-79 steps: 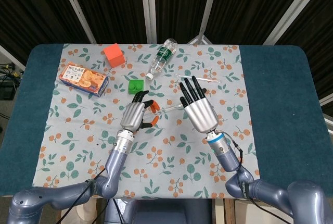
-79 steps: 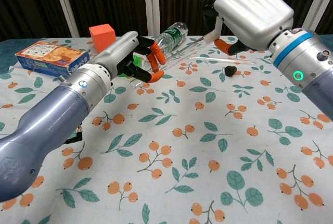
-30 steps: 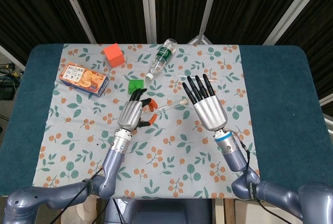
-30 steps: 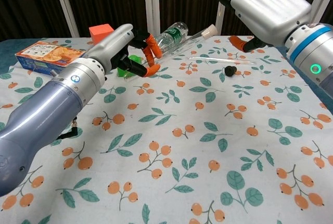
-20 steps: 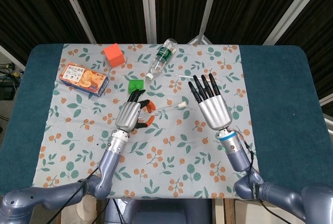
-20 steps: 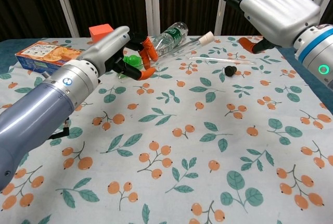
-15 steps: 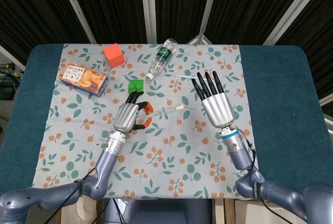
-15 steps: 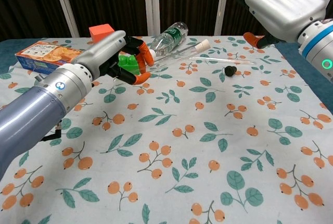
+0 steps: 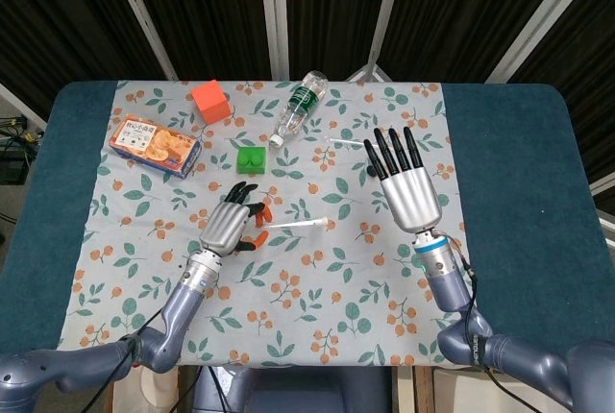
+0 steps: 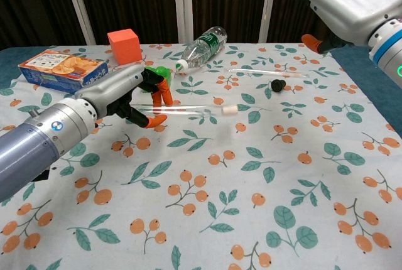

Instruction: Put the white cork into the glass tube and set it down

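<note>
The glass tube (image 9: 291, 227) (image 10: 188, 110) lies nearly level, low over the cloth, with the white cork (image 9: 319, 225) (image 10: 229, 111) in its right end. My left hand (image 9: 231, 225) (image 10: 124, 98) holds the tube's left end between its orange-tipped fingers. Whether the tube touches the cloth I cannot tell. My right hand (image 9: 408, 188) (image 10: 352, 1) is raised well to the right of the cork, fingers straight and apart, holding nothing.
Behind the left hand sits a green block (image 9: 252, 158) (image 10: 162, 72). Further back are a plastic bottle (image 9: 296, 108) (image 10: 202, 45), an orange cube (image 9: 209, 102) (image 10: 122, 43) and a cracker box (image 9: 154, 144) (image 10: 59, 68). A second thin tube (image 9: 348, 142) (image 10: 264, 71) and a black stopper (image 10: 276, 84) lie right of centre.
My left hand has come down and toward me with the corked tube, which now lies level near the cloth. The right hand has drawn away to the right, still open.
</note>
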{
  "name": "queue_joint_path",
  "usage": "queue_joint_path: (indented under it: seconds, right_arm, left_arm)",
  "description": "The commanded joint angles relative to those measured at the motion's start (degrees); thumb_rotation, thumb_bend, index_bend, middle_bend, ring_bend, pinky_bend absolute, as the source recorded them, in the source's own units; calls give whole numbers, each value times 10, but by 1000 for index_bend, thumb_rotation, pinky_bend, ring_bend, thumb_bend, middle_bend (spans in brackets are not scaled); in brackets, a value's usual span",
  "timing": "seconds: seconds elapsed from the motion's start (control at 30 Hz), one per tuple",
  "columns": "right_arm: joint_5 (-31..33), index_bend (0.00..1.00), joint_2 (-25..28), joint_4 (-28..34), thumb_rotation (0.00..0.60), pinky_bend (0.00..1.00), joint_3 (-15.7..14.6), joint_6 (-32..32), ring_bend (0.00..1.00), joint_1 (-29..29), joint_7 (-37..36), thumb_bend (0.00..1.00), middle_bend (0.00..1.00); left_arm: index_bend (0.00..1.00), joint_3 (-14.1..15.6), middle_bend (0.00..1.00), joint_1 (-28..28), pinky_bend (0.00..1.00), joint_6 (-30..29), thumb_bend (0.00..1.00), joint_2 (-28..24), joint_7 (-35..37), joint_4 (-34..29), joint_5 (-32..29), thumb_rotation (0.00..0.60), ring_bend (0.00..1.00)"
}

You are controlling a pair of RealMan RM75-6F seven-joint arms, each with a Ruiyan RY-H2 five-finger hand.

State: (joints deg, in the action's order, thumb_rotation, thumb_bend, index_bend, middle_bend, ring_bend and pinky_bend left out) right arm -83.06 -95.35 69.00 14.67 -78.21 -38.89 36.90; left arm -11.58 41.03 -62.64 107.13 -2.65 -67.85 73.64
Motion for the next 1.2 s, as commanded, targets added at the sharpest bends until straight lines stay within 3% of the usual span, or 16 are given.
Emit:
queue_joint_path:
  seconds: [0.03, 0.47, 0.6, 0.77, 0.9, 1.2]
  right_arm:
    - [1, 49, 1, 1, 600, 0, 0, -1, 0, 1, -1, 437, 22]
    - [4, 49, 7, 9, 600, 0, 3, -3, 0, 2, -7, 438, 20]
    - [7, 49, 7, 11, 600, 0, 3, -2, 0, 4, -9, 438, 19]
    - [9, 49, 7, 11, 600, 0, 1, -4, 0, 7, -9, 439, 20]
    - [6, 49, 9, 13, 600, 0, -2, -7, 0, 9, -11, 439, 20]
    - [13, 45, 25, 47, 600, 0, -10, -19, 0, 32, -19, 436, 19]
  left_arm:
    - [542, 4, 599, -1, 0, 9, 769, 4, -8, 13, -5, 600, 105]
    - [536, 11, 584, -4, 0, 33, 745, 23, -27, 61, -18, 600, 109]
    - [475, 16, 507, -7, 0, 35, 568, 16, -31, 58, -14, 600, 106]
    - [298, 16, 348, -9, 0, 38, 166, 0, -43, 39, -14, 600, 85]
    - [163, 14, 253, -13, 0, 37, 130, -15, -57, 17, -18, 600, 45]
    - [155, -5, 209, -26, 0, 12, 126, -43, -108, -46, -47, 600, 29]
